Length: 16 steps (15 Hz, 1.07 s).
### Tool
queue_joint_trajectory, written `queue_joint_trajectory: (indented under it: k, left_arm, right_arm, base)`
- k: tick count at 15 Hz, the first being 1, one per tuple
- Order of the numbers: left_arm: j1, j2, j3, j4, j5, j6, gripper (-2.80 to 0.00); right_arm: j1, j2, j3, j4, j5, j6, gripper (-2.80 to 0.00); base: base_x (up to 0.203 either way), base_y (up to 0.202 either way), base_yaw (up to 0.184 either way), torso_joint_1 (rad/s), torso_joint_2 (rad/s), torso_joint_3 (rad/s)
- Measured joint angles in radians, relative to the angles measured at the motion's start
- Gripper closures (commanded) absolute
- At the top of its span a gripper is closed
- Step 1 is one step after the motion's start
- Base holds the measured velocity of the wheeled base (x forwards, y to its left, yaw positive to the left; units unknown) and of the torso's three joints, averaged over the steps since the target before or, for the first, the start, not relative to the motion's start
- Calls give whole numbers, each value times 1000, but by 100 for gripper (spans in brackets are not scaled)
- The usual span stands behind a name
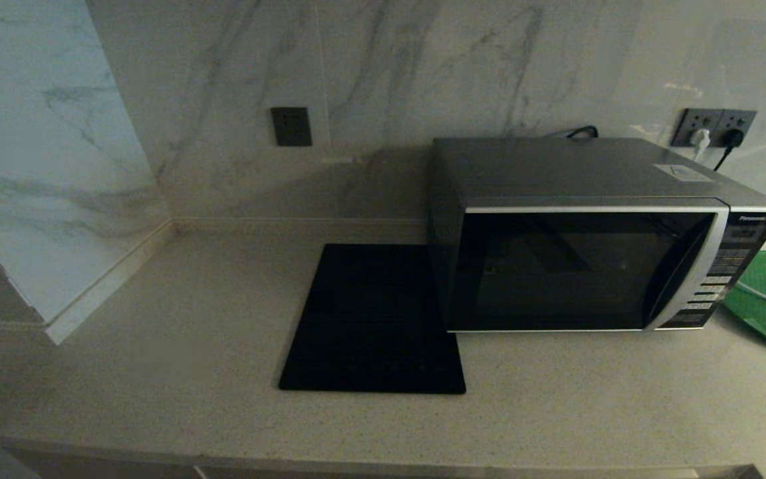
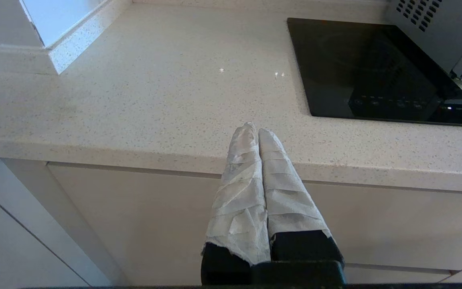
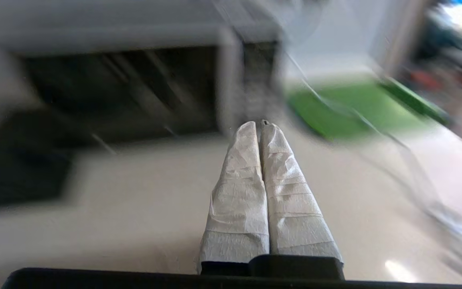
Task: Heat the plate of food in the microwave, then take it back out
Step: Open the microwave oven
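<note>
Currently approach step: right gripper (image 3: pixel 260 127), jaws pressed together and empty, faces closed microwave (image 1: pixel 589 266); door must open next.

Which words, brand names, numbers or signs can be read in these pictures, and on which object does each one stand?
"Panasonic": on the microwave, at the top of its button panel.
Button labels on that panel: too small to read.
White sticker on the microwave top: print too small to read.
Black slab: control marks along its front edge, not readable.
</note>
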<state>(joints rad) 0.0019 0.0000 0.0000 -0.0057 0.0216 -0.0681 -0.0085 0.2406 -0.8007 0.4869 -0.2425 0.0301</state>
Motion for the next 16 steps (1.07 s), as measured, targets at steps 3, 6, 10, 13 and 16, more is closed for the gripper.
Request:
queue_joint_trajectory:
  k: [3,6,10,13,16]
  left_arm:
    - [-1,0,0,0,0,0,0]
    - [0,0,0,0,0,0,0]
    - [1,0,0,0,0,0,0]
    - [-1,0,0,0,1,0,0]
    - [0,0,0,-1,0,0,0]
  right_arm:
    - [-5,143,-92,123,-177,-135,0]
    - [-9,298,-178,131,-315,-196,0]
    - [-10,522,-253,56,-420,-227,0]
    - [-8,667,-198,-116,-456,-163,0]
    - [16,815,-127,-292,-460,-111,-280]
  base:
    - [0,0,0,0,0,0]
    - [0,0,0,0,0,0]
    - [0,0,0,0,0,0]
    - [0,0,0,0,0,0]
    - [0,0,0,0,0,0]
